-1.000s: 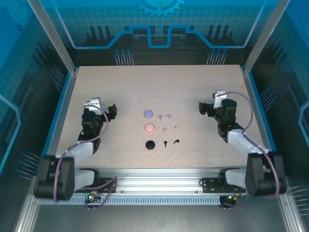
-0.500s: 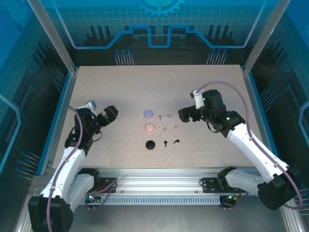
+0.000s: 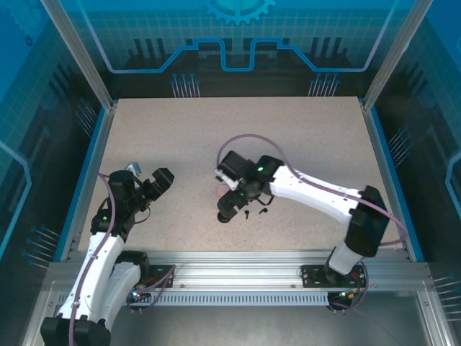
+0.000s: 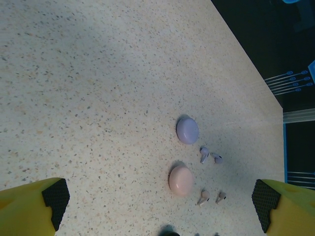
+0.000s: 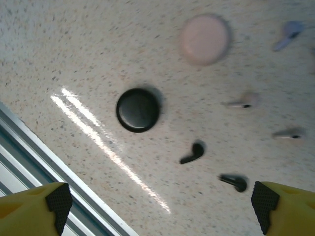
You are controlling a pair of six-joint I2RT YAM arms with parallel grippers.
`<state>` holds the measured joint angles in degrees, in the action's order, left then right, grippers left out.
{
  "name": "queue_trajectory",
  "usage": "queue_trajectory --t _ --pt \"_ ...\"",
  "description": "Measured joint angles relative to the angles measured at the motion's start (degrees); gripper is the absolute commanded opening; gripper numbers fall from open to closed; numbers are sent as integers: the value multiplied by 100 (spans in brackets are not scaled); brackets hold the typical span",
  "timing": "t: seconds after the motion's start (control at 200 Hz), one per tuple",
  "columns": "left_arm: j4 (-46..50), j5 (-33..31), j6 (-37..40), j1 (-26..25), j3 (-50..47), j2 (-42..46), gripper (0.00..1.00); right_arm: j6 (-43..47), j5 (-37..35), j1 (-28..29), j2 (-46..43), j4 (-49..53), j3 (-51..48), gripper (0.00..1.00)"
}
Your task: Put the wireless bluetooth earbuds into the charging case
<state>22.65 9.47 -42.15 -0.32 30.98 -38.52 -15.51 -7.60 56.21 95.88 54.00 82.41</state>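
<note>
Your right gripper (image 5: 161,204) hangs low over the middle of the table (image 3: 302,130), its jaws spread wide and empty. Beneath it lies the round black case (image 5: 138,109), with the two black earbuds (image 5: 193,153) loose on the table just beside it. The pinkish case (image 5: 204,38) has its pale earbuds (image 5: 241,103) near it. The lilac case (image 4: 187,130) and lilac earbuds (image 4: 204,154) lie beyond. Your left gripper (image 4: 157,199) hovers well apart at the left, jaws wide, holding nothing.

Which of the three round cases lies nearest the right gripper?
The black case, the only dark one; the right gripper hangs over it, while the pink case and lilac case lie farther back.
</note>
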Motion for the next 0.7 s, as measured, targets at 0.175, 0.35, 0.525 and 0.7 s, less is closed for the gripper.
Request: queue_trajectory --t 0.175,0.35,0.525,0.7 --pt "146 -179 2 0 0 46 99 -201 -122 385 837 15 269 88" --pt "227 -262 2 0 0 50 99 -323 -236 422 1392 -72 389 81" --pt "262 -308 2 0 2 63 99 -389 -251 424 1773 -177 511 75" --pt "264 -337 2 0 4 66 99 -402 -251 424 2046 -264 544 71"
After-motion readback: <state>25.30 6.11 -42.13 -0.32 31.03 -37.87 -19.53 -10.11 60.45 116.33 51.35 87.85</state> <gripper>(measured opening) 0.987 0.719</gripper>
